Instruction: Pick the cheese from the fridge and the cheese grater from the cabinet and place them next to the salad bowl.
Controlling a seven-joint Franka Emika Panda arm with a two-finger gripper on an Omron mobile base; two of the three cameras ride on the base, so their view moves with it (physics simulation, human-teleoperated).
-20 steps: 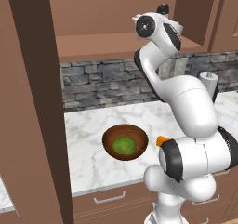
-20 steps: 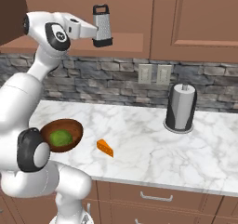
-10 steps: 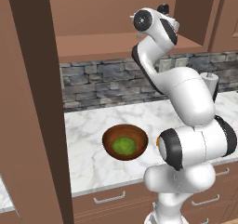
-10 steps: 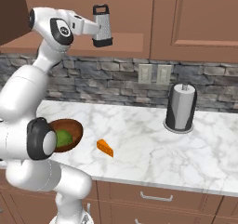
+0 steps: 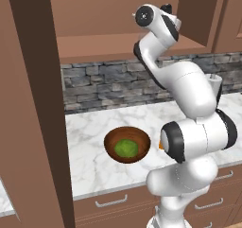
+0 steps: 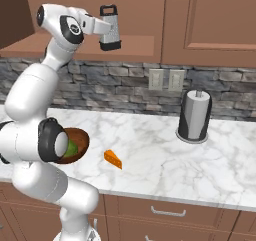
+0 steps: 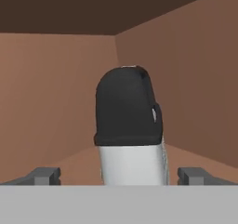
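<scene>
Arm hid most of cheese (image 5: pixel 161 145) in left base view and near half of salad bowl (image 6: pixel 80 144) in right; grater (image 7: pixel 131 139) base cut off in hand view.

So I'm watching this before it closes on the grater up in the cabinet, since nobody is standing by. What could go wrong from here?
1. The end effector is open around the silver box grater with black handle, whose tapered metal sides could slip as the fingers close.
2. The grater stands near the front edge of the reddish-brown wooden cabinet; a nudge might tip it onto the white marble counter.
3. Falling, it might hit the small orange cheese wedge.
</scene>
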